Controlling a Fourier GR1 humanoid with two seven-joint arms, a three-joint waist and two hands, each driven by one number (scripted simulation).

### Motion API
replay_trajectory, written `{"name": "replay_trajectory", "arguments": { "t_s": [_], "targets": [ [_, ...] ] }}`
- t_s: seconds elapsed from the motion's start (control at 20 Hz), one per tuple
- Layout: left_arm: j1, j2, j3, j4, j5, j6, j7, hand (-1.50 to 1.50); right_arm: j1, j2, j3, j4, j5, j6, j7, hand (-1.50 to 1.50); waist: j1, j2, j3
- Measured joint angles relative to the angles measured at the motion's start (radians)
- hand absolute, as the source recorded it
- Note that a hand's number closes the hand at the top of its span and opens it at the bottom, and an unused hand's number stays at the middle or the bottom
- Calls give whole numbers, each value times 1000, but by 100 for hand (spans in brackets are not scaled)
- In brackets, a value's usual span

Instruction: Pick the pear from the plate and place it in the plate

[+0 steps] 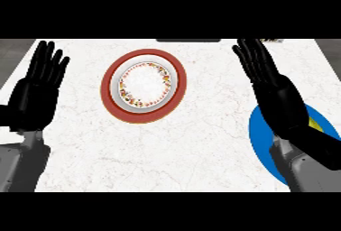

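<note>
right hand (276, 92) over blue plate (261, 135), fingers straight, apart; pear (315, 124) mostly hidden. left hand (36, 85) resting open. risk: blind grasp misses pear; red-rimmed plate (143, 85) well apart.

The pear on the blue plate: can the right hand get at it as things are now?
Probably yes. The right hand is open, and its forearm lies across the blue plate, hiding most of the pear. Nothing else stands between them, though the hand would likely have to draw back first.

I get one view only — from the head, looking steeply down on the white marbled counter (200, 149), forearms entering from the lower edge — nothing else to compare.
</note>
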Motion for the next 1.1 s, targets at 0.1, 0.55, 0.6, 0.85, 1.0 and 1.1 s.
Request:
{"name": "replay_trajectory", "arguments": {
  "t_s": [0.1, 0.55, 0.6, 0.85, 1.0, 1.1],
  "targets": [
    [32, 16, -4, -2, -17, -9, -4, 0, 25, 24, -62, 7, -79, -16, 26, 150, -8, 11, -7],
    [171, 72, -57, 67, -106, -31, 4, 0, 176, 81, -431, 264, -315, -319, 255, -150, -47, 61, -16],
    [187, 69, -67, 77, -115, -36, -5, 0, 166, 86, -473, 287, -332, -373, 278, -150, -44, 58, -17],
    [233, 47, -104, 137, -163, -55, -65, 0, 104, 48, -576, 363, -336, -572, 379, -150, -30, 39, -20],
    [248, 32, -104, 176, -181, -63, -105, 0, 126, -19, -566, 353, -297, -640, 477, -150, -31, 32, -21],
    [257, 16, -114, 182, -200, -52, -112, 0, 175, -58, -549, 305, -271, -675, 551, -150, -33, 29, -21]
  ]
}}
